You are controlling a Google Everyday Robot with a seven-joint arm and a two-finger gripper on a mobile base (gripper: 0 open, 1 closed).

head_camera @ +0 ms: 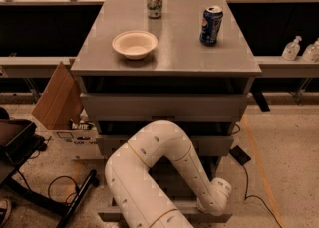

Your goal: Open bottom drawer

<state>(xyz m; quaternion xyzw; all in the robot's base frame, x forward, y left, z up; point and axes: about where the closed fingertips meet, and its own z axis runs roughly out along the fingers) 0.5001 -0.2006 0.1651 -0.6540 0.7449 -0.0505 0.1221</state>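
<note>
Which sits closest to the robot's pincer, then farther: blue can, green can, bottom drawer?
1. Bottom drawer: lowest down, level with the pincer at lower right.
2. Blue can: up top, right side.
3. Green can: up top, far back.
</note>
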